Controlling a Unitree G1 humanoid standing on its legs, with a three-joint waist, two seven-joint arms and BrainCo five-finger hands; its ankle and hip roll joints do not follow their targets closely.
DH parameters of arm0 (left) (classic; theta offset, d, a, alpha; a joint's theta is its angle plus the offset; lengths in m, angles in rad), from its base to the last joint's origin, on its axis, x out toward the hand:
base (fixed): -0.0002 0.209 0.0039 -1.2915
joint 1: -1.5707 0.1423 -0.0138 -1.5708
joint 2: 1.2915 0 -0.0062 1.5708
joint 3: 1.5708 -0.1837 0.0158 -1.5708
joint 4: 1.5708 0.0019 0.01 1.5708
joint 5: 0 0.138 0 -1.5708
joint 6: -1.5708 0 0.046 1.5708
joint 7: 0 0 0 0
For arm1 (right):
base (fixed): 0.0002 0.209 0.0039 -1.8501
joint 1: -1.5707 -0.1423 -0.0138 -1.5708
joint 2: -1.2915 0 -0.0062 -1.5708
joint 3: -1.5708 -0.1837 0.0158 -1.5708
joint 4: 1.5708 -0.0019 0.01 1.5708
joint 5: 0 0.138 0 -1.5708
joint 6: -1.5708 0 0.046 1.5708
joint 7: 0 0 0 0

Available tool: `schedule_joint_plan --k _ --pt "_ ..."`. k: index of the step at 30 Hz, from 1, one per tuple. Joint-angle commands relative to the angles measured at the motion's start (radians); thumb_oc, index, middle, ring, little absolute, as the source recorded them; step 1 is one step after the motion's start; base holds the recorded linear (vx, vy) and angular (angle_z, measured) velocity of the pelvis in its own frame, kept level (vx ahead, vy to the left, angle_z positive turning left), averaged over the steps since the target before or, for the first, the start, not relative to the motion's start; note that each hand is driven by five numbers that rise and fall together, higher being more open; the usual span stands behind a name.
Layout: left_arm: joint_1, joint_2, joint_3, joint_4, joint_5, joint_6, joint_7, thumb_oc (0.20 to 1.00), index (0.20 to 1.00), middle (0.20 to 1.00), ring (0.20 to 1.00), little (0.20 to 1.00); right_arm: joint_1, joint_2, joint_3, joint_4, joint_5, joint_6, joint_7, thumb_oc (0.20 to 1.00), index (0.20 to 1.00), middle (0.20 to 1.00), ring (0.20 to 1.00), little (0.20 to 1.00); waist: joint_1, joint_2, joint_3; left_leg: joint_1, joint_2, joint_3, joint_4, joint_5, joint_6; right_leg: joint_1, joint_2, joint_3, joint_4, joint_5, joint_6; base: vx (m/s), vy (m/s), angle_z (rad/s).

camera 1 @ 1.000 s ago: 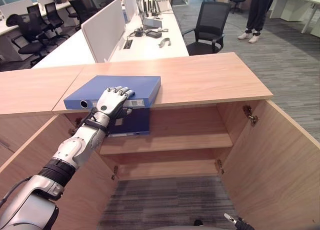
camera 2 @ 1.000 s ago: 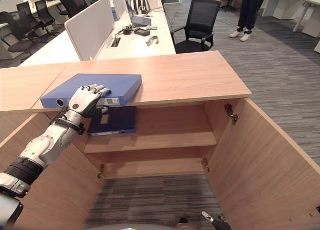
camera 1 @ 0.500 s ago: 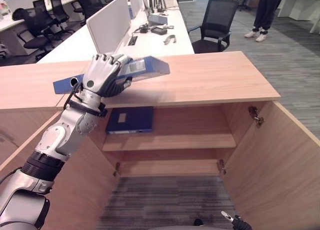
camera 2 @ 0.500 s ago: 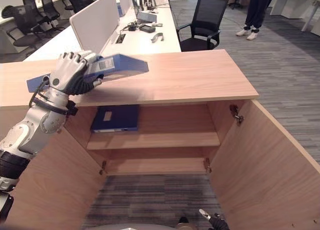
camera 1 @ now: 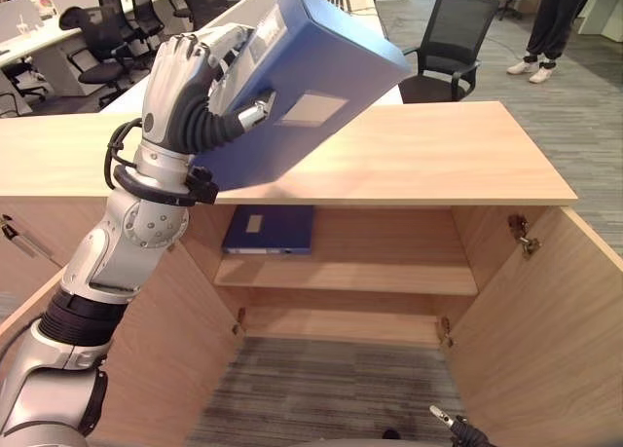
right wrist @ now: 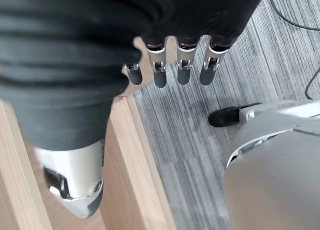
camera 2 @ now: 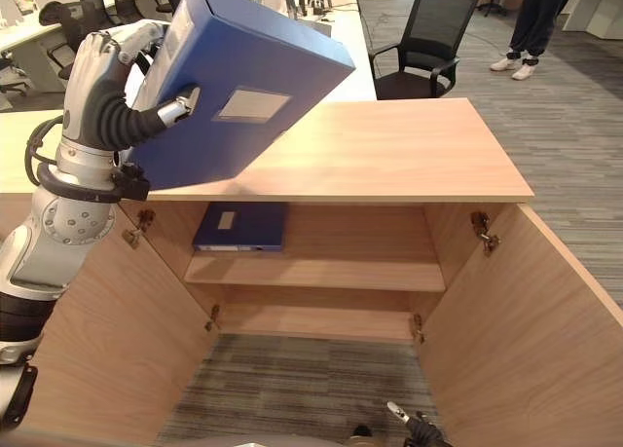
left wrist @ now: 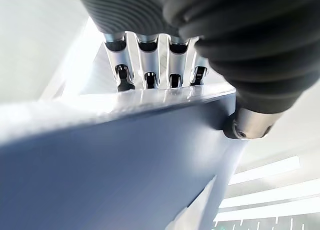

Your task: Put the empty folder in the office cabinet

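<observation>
**Blue folder held tilted above the open cabinet**

Here the left robot hand (camera 1: 185, 82) has its fingers curled over one edge of the blue folder (camera 1: 311, 96) and its thumb pressed against the broad face, so the folder is pinched and held in the air, tilted, above the left part of the wooden worktop (camera 1: 438, 160). The folder is a thick, box-shaped binder with a smooth blue cover; a pale rectangular label sits on its broad face, with no writing that can be made out.

Below, the cabinet (camera 1: 341, 272) stands with both doors swung wide. It is light wood-grain board with metal hinges. On its upper shelf (camera 1: 389, 277) a second blue folder (camera 1: 270, 230) lies flat at the left end; the shelf to its right is bare.

The right robot hand (right wrist: 170, 64) hangs low over grey striped carpet beside a door edge, its fingers straight and relaxed, holding nothing.

Behind the worktop are white desks with dividers, a black mesh office chair (camera 1: 453, 53), and a person's legs (camera 1: 545, 28) in dark trousers and white shoes.
</observation>
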Motion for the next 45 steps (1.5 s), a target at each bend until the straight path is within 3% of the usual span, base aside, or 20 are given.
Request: schedule_joint_plan --k 1,2,3,4,15,20,24,30,34,39,45 --pt "-0.075 0.013 0.096 -0.004 -0.276 -0.051 -0.036 0.2 0.2 0.2 0.2 0.2 -0.079 0.007 -0.007 0.033 0.019 -0.004 0.018 1.0 1.0 1.0 1.0 1.0 0.019 -0.027 0.003 0.003 -0.006 0.002 0.012 -0.06 -0.018 0.074 -0.007 0.036 0.017 -0.156 0.066 -0.03 0.001 0.06" --pt "-0.041 -0.012 0.118 -0.024 -0.376 -0.067 -0.068 0.2 0.2 0.2 0.2 0.2 -0.083 0.007 -0.01 0.026 0.019 -0.003 0.018 1.0 1.0 1.0 1.0 1.0 0.023 -0.026 0.005 0.002 -0.006 -0.002 0.012 -0.059 -0.017 0.075 -0.008 0.033 0.018 -0.157 0.065 0.03 0.0 0.08" --pt "-0.037 -0.012 0.122 -0.026 -0.38 -0.067 -0.072 0.2 0.2 0.2 0.2 0.2 -0.082 0.006 -0.01 0.026 0.019 -0.003 0.018 1.0 1.0 1.0 1.0 1.0 0.023 -0.025 0.005 0.003 -0.006 -0.002 0.012 -0.061 -0.017 0.077 -0.007 0.033 0.018 -0.158 0.065 -0.06 0.007 0.09" --pt "0.01 -0.05 0.145 -0.045 -0.515 -0.077 -0.111 0.2 0.2 0.2 0.2 0.2 -0.086 0.01 -0.007 0.02 0.018 0.001 0.022 1.0 1.0 1.0 1.0 1.0 0.03 -0.026 0.008 -0.004 -0.008 -0.004 0.012 -0.048 -0.014 0.073 -0.011 0.027 0.022 -0.148 0.062 -0.01 0.002 0.03" --pt "0.227 -0.162 0.216 -0.117 -0.814 -0.063 -0.235 0.2 0.2 0.2 0.2 0.2 -0.086 0.016 -0.007 0.019 0.007 0.016 0.04 1.0 1.0 1.0 1.0 1.0 0.057 -0.033 0.017 -0.005 -0.011 -0.016 0.012 -0.061 -0.011 0.082 -0.012 0.014 0.019 -0.158 0.057 -0.02 0.006 0.04" --pt "0.305 -0.171 0.233 -0.123 -0.807 -0.04 -0.252 0.2 0.2 0.2 0.2 0.2 -0.095 0.009 0.013 -0.032 -0.014 0.011 0.052 1.0 1.0 1.0 1.0 1.0 0.069 -0.037 0.02 -0.01 -0.012 -0.018 0.012 -0.06 -0.01 0.081 -0.014 0.013 0.019 -0.158 0.057 0.0 0.0 0.0" --pt "0.352 -0.173 0.246 -0.125 -0.781 -0.027 -0.267 0.2 0.2 0.2 0.2 0.2 -0.094 -0.024 0.056 -0.198 -0.048 -0.003 0.077 1.0 1.0 1.0 1.0 1.0 0.079 -0.045 0.023 -0.012 -0.013 -0.018 0.012 -0.059 -0.009 0.078 -0.016 0.014 0.019 -0.156 0.057 0.0 0.0 0.0" --pt "0.401 -0.178 0.272 -0.095 -0.738 -0.014 -0.297 0.2 0.2 0.2 0.2 0.2 -0.055 -0.138 0.044 -0.691 -0.035 -0.055 0.13 1.0 1.0 1.0 1.0 1.0 0.079 -0.054 0.025 -0.014 -0.013 -0.014 0.012 -0.059 -0.006 0.075 -0.018 0.014 0.02 -0.157 0.058 0.0 0.0 0.0" --pt "0.421 -0.172 0.286 -0.078 -0.721 -0.009 -0.314 0.2 0.2 0.2 0.2 0.2 -0.044 -0.184 0.023 -0.91 -0.003 -0.056 0.173 1.0 1.0 1.0 1.0 1.0 0.074 -0.055 0.022 -0.013 -0.012 -0.008 0.012 -0.061 -0.002 0.072 -0.021 0.018 0.021 -0.155 0.059 0.0 0.0 0.0" --pt "0.435 -0.185 0.291 -0.064 -0.697 0.001 -0.339 0.2 0.2 0.2 0.2 0.2 -0.041 -0.215 0.037 -1.068 0.034 -0.025 0.253 1.0 1.0 1.0 1.0 1.0 0.069 -0.06 0.019 -0.013 -0.012 0.001 0.012 -0.065 -0.002 0.069 -0.023 0.021 0.019 -0.154 0.06 0.0 0.0 0.0" --pt "0.422 -0.199 0.28 -0.056 -0.67 -0.001 -0.339 0.2 0.2 0.2 0.2 0.2 -0.06 -0.198 0.074 -1.112 0.082 -0.012 0.29 1.0 1.0 1.0 1.0 1.0 0.067 -0.066 0.02 -0.016 -0.012 0.005 0.012 -0.065 -0.001 0.066 -0.024 0.026 0.018 -0.153 0.061 0.0 0.0 0.0"
